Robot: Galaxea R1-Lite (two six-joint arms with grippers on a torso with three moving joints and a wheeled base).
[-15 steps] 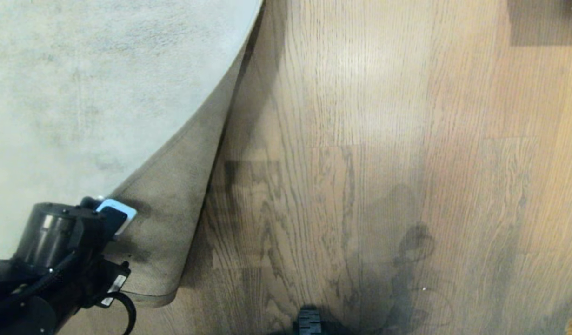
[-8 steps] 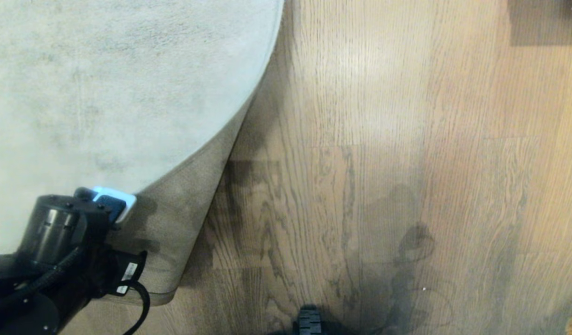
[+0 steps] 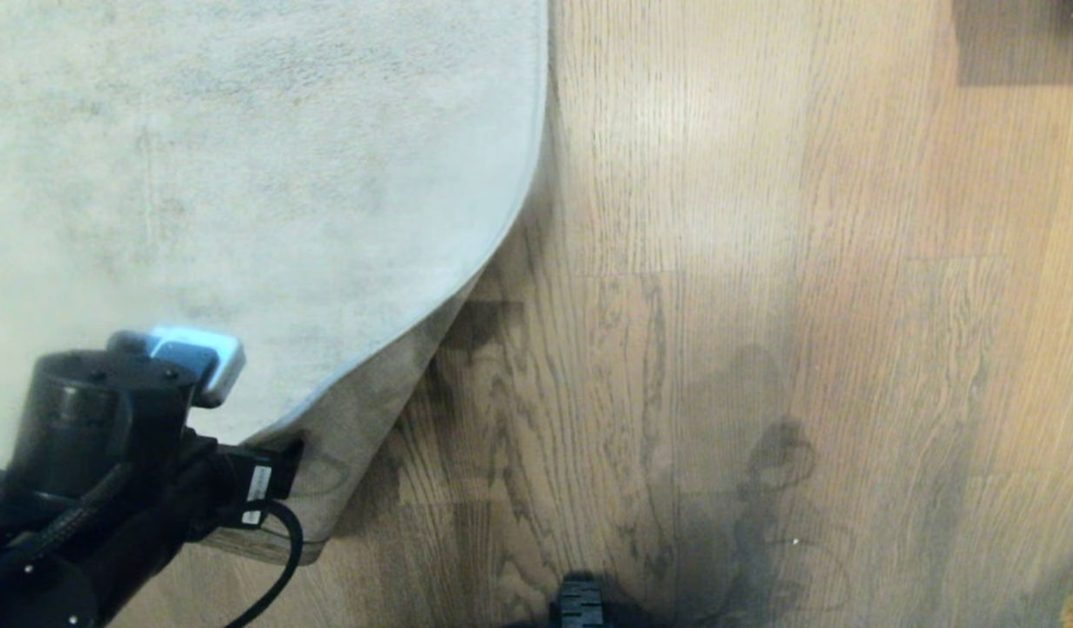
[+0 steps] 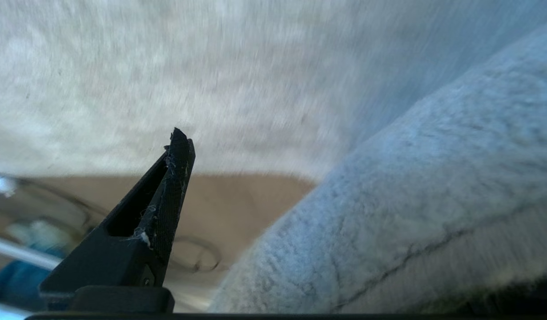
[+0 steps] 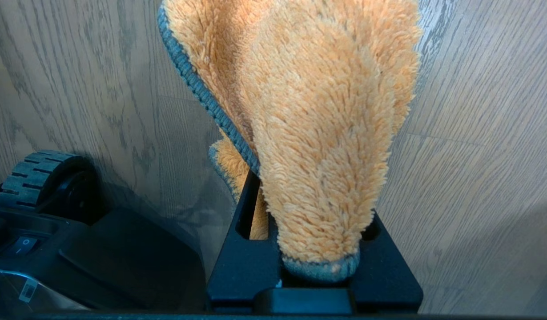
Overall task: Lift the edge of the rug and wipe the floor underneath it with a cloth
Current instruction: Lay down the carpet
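Gripping soft, floppy rug edge (image 3: 371, 410) best at near corner; left pincer (image 4: 273, 195) hovering apart, right pincer (image 5: 318, 249) clamping light fluffy cloth (image 5: 318, 115).

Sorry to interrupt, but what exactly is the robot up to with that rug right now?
It is cleaning under a rug. The left gripper sits over the rug edge at the lower left of the head view with its jaws open, not gripping it; the corner is still slightly turned up, showing its tan backing above the floor. The right gripper is shut on the cloth, an orange rag, held beside the robot's base and not wiping at this moment.
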